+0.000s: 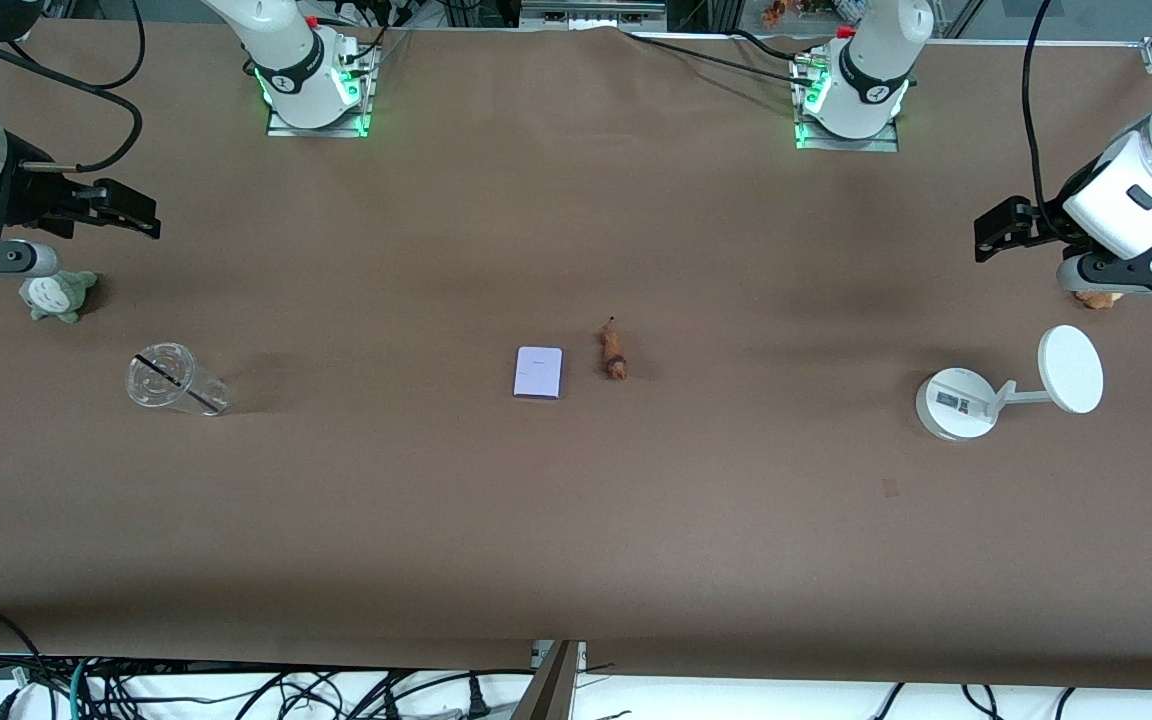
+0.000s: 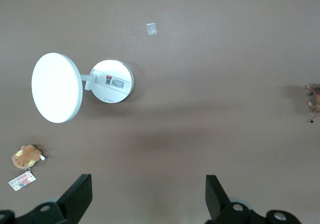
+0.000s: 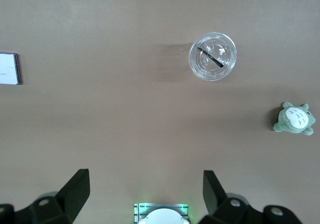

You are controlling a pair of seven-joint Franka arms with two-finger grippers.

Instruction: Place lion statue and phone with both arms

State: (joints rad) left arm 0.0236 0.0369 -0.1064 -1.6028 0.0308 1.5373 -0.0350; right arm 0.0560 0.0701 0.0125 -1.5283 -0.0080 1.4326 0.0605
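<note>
The phone (image 1: 538,372), a flat pale lavender rectangle, lies mid-table, and one end of the phone (image 3: 9,68) shows at the edge of the right wrist view. Beside it, toward the left arm's end, lies the small orange-brown lion statue (image 1: 614,352), also caught at the rim of the left wrist view as the lion statue (image 2: 315,98). My left gripper (image 1: 996,230) hangs open and empty in the air at its own end of the table; the left gripper (image 2: 149,194) shows only bare table between its fingers. My right gripper (image 1: 136,215) hangs open and empty at the other end, as the right gripper (image 3: 145,191) shows.
A clear cup (image 1: 171,378) with a dark straw and a grey-green plush toy (image 1: 58,296) sit at the right arm's end. A white round-based stand (image 1: 956,402) with a disc and a brown plush toy (image 1: 1098,298) sit at the left arm's end.
</note>
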